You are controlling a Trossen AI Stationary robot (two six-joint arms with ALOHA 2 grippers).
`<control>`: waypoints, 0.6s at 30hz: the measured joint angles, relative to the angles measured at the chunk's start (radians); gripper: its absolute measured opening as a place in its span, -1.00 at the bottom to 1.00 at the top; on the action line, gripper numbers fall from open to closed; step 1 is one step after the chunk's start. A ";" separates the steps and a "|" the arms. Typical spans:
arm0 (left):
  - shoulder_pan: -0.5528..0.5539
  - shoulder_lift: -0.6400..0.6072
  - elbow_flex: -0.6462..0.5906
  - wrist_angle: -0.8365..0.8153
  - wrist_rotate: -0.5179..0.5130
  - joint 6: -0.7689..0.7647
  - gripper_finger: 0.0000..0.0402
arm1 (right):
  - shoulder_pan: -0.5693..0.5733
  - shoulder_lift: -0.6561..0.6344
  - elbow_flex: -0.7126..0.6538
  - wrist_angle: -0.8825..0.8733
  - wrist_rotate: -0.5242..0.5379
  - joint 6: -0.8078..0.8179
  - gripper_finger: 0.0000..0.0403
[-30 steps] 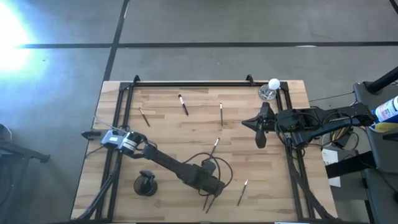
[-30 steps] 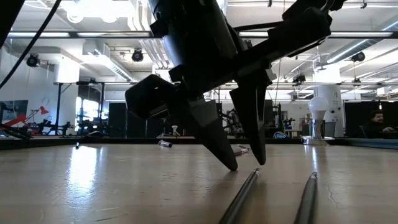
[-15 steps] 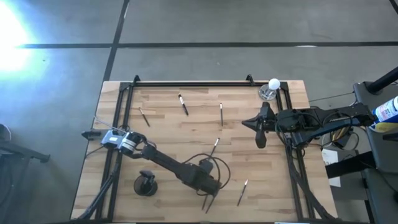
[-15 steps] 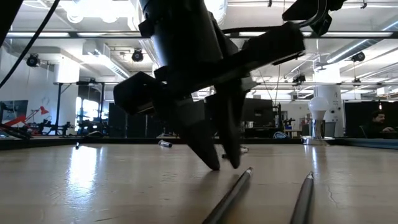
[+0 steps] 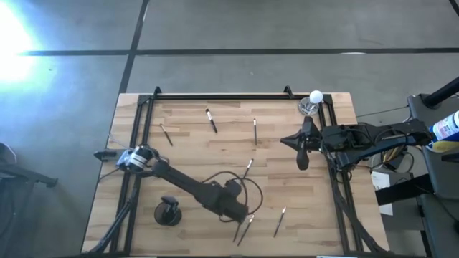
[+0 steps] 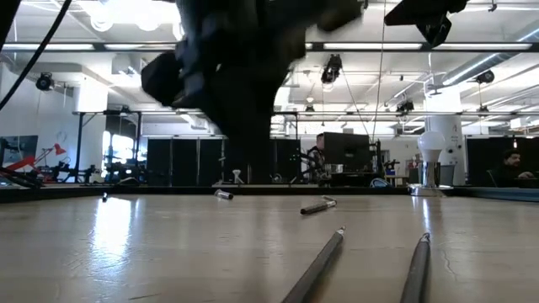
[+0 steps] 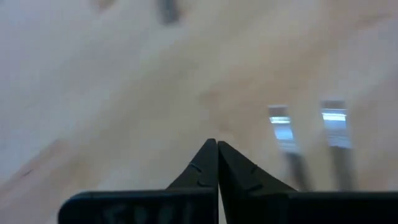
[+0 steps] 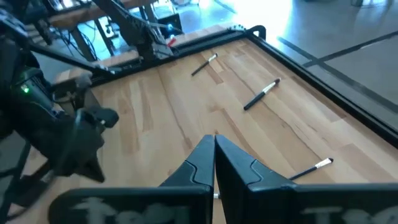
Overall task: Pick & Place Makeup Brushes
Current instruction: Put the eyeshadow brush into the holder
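My left gripper [image 7: 217, 144] is pinched fully closed on nothing, raised above the wooden table [image 5: 193, 154] near its front edge. Just beside my fingertips lie 2 makeup brushes [image 5: 244, 228] side by side on the wood, silver ends away from me, both clear of my fingers. Another brush [image 5: 280, 221] lies a little farther off on the same side. The dark round cup [image 5: 168, 213] stands behind me, near my arm's elbow. 4 more brushes [image 5: 211, 120] lie scattered well ahead across the table. My right gripper [image 8: 214, 144] is closed too, empty, waiting at the table's right edge.
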 joint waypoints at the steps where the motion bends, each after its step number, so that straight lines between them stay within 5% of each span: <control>1: -0.004 -0.016 -0.017 0.058 0.004 0.025 -1.00 | 0.000 -0.008 0.000 -0.002 0.007 -0.001 -0.96; 12: -0.077 -0.057 -0.162 0.578 -0.005 0.449 -1.00 | 0.000 -0.027 0.000 -0.043 0.018 0.002 -0.96; 18: -0.079 -0.008 -0.226 0.667 0.031 0.647 -1.00 | 0.000 -0.027 0.000 -0.046 0.020 0.003 -0.96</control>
